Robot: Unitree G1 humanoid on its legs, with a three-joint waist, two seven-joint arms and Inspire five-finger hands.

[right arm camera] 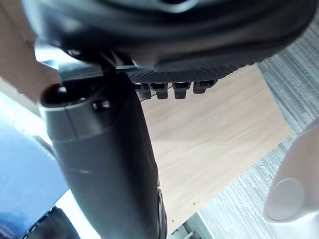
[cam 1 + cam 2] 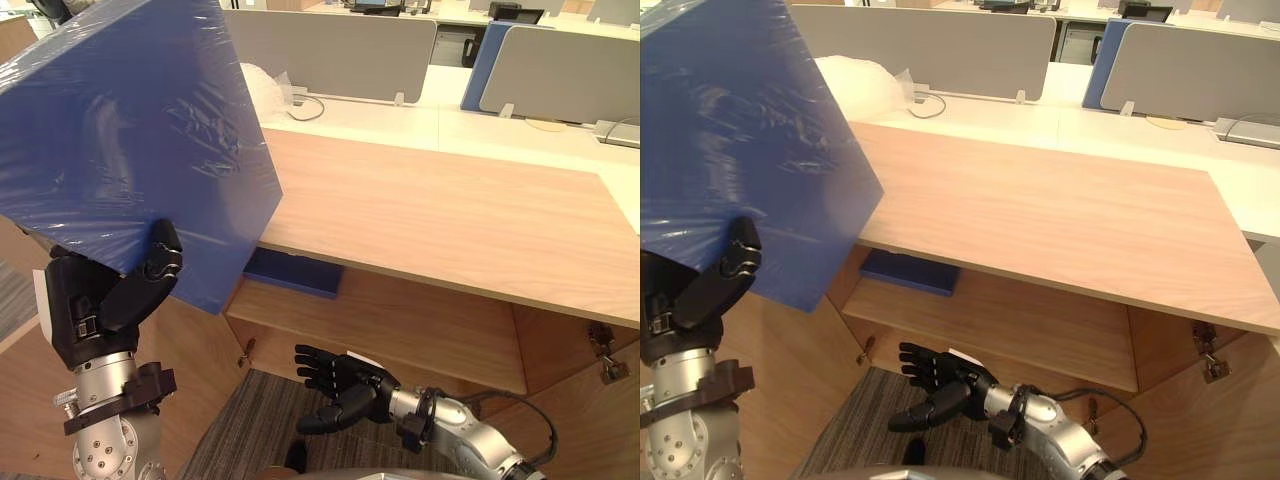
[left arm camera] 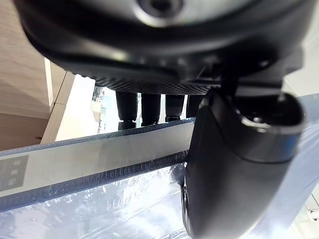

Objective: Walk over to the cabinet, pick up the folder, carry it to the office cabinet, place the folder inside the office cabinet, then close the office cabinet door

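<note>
Counted, kind by kind
One blue folder [image 2: 130,130], one dark blue flat item [image 2: 292,272], two grey desk screens [image 2: 330,50] [image 2: 565,72], one wooden cabinet [image 2: 430,215].

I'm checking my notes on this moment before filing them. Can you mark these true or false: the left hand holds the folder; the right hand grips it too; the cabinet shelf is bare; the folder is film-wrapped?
1. The left hand holds the blue folder raised: true.
2. The right hand grips it too: false. The right hand is open, low before the cabinet, holding nothing.
3. The shelf is bare: false. A flat blue item lies on the shelf.
4. The folder is wrapped in clear film: true.
</note>
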